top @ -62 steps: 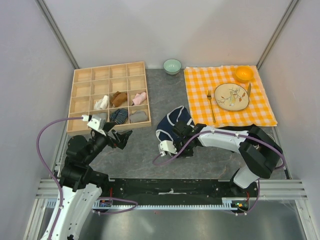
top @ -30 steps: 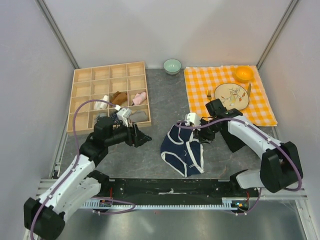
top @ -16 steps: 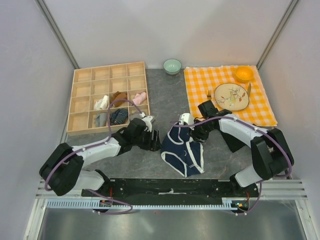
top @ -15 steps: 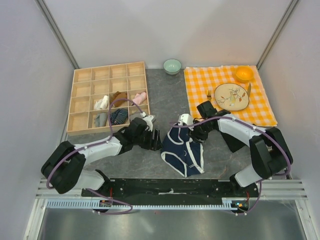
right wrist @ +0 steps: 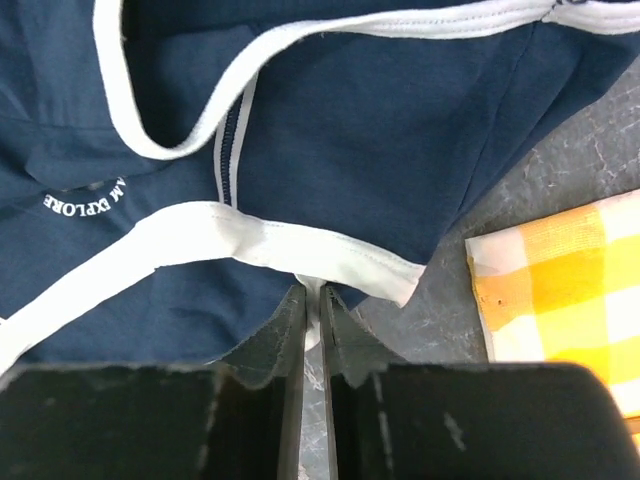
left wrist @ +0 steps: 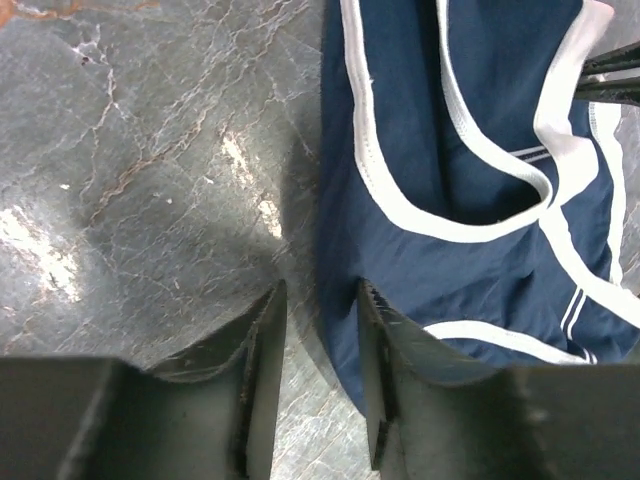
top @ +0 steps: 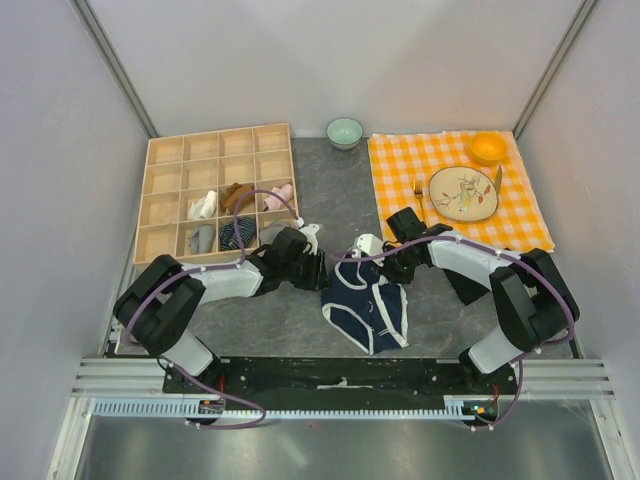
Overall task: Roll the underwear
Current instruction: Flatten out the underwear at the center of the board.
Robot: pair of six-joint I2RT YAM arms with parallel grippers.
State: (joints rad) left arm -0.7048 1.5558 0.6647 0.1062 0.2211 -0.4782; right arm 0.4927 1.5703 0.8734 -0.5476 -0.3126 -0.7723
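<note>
The navy blue fabric underwear with white trim (top: 368, 300) lies spread and rumpled on the grey marbled stone table top (top: 300, 190), roughly midway between the two arm bases. One white-edged leg opening gapes upward, and small white lettering shows on the cloth in the right wrist view.

The left gripper (left wrist: 320, 292) is down at the underwear's left edge. Its fingers stand moderately apart. One fingertip is over bare stone just beside the fabric and the other over the navy cloth, so the garment's edge runs between them without being pinched.

The right gripper (right wrist: 312, 290) is at the underwear's far right corner. Its fingers are drawn almost together with only a thin slit left, and the tips nip the white trimmed hem there.

Left of the underwear and farther back sits the pale wooden tray divided into square compartments (top: 220, 131), with small rolled garments in some of its near cells. Right of the underwear and farther back lies the orange-and-white checked cloth (top: 520, 215). A corner of the cloth reaches close to the hem held by the right gripper, though the two are apart.
</note>
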